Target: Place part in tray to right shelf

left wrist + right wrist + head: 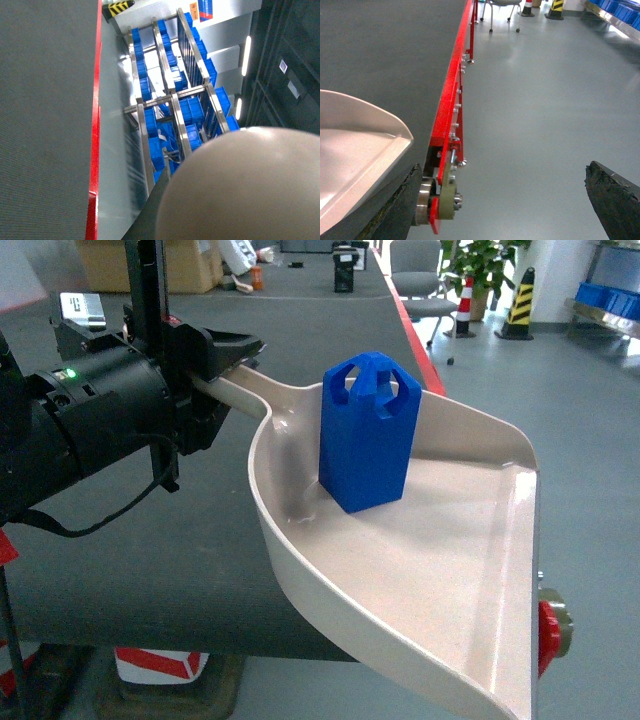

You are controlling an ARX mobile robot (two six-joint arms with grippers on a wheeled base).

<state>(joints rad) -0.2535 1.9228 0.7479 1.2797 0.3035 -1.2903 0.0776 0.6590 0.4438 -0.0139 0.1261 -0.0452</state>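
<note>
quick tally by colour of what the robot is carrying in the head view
blue: 1, the part, upright in the tray
cream: 1, the tray, held by its handle in the left gripper
total: 2

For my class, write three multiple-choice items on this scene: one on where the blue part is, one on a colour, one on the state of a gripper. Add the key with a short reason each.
1. Where is the blue part?
A. On the floor
B. Standing in the tray
C. On a chair

2. What colour is the table edge?
A. Red
B. Yellow
C. Green

3. What is the left gripper doing?
A. Hanging open
B. Gripping the part
C. Clamped on the tray's handle

Key: 1 B, the part stands upright on the tray's floor. 2 A, a red strip runs along the table. 3 C, its fingers close around the handle.
</note>
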